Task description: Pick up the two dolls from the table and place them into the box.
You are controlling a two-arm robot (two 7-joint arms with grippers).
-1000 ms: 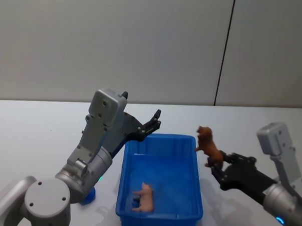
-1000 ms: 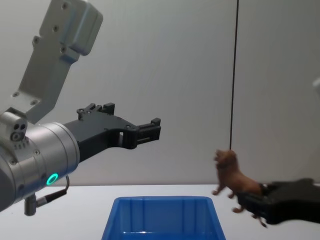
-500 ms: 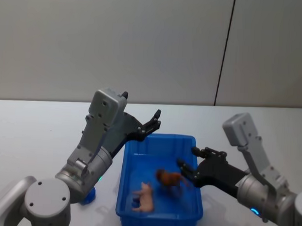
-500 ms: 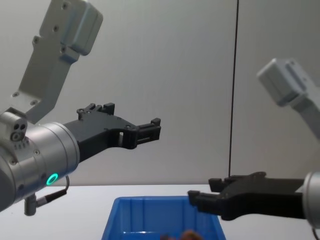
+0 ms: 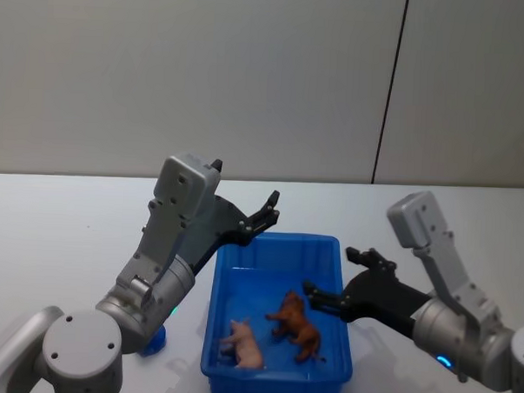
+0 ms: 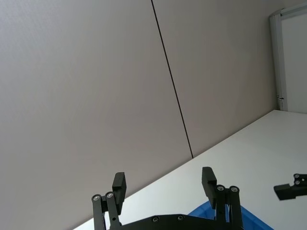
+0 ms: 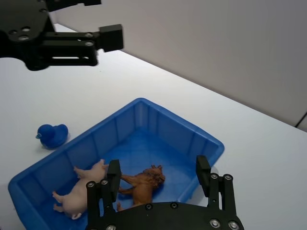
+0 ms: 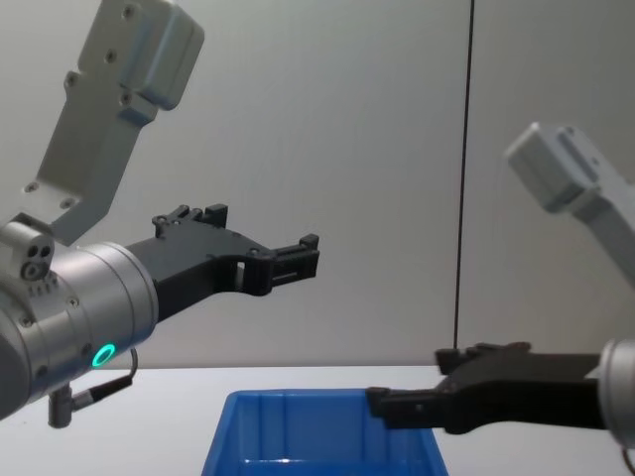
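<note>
Left gripper point(image 5: 268, 210): fingers apart, raised at the box's 11 o'clock.
Box point(image 5: 277, 239): on the table point(image 5: 52, 231), between both arms.
Pink doll point(image 5: 243, 342): inside the box, 7 o'clock.
Brown doll point(image 5: 295, 326): inside, 5 o'clock, just beside the pink one.
Right gripper point(image 5: 330, 272): fingers apart, over the box's 3 o'clock rim.

Bright, even, diffuse light; soft faint shadow beside box point(image 5: 275, 384) on table point(image 5: 60, 240).
</note>
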